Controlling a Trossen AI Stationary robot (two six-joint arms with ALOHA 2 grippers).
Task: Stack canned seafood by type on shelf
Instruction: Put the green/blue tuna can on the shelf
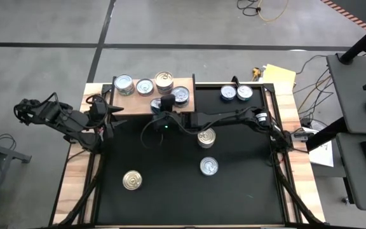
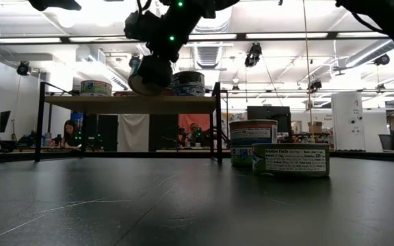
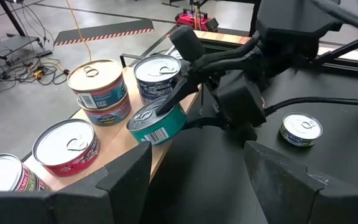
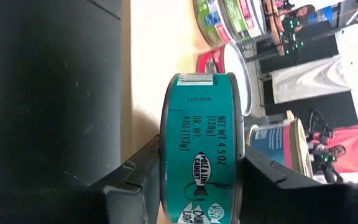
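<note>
The black surface (image 1: 170, 203) carries the wooden shelf (image 1: 122, 105) at its far edge, on the left half. On the shelf top I count tins in 4 places: a red-labelled tin (image 3: 67, 146) nearest the left end, a silver-topped tin (image 1: 145, 86) beside it, a gold-topped tin (image 3: 95, 78) which sits on top of another tin as a stack of 2, and a dark blue tin (image 3: 158, 74) near the right end. On the surface, 2 blue-white tins (image 1: 236, 93) stand close to the shelf's right end at the far edge, and 3 more lie nearer: a gold tin (image 1: 206, 137), a silver tin (image 1: 209, 166) and a second gold tin (image 1: 131, 180).

My right end effector (image 1: 164, 105) is stretched across to the front edge of the shelf. Its 2 fingers are closed on the top and bottom of a teal tin (image 3: 157, 121), which hangs tilted just over that edge, beside the dark blue tin. My left end effector (image 1: 110, 114) waits at the shelf's left front corner, fingers spread wide and holding nothing.

I judge the step in hand is the placing of this teal tin. The next move calls for levelling the tin, bringing it over a free part of the shelf or over a tin of the same type, lowering it flat and only then opening, without pushing the dark blue tin.
</note>
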